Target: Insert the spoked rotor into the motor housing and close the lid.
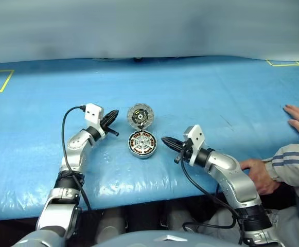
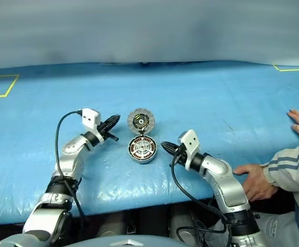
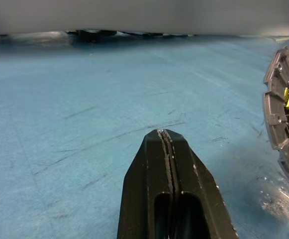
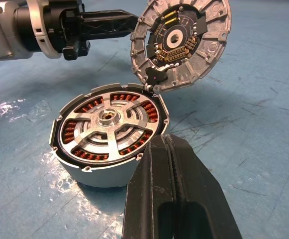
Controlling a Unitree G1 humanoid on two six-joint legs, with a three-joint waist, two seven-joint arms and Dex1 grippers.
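Blue padding covers the table (image 1: 216,92). On the left, the left gripper (image 1: 112,117) is held level with its jaws pressed together, just left of the raised lid (image 1: 140,116). At the centre the housing (image 4: 107,130) is seen with the rotor (image 4: 108,118) already seated inside. The lid, judged stiff metal on a hinge, is best pushed at its far rim. On the right, the right gripper (image 1: 168,142) waits, jaws likewise pressed together.
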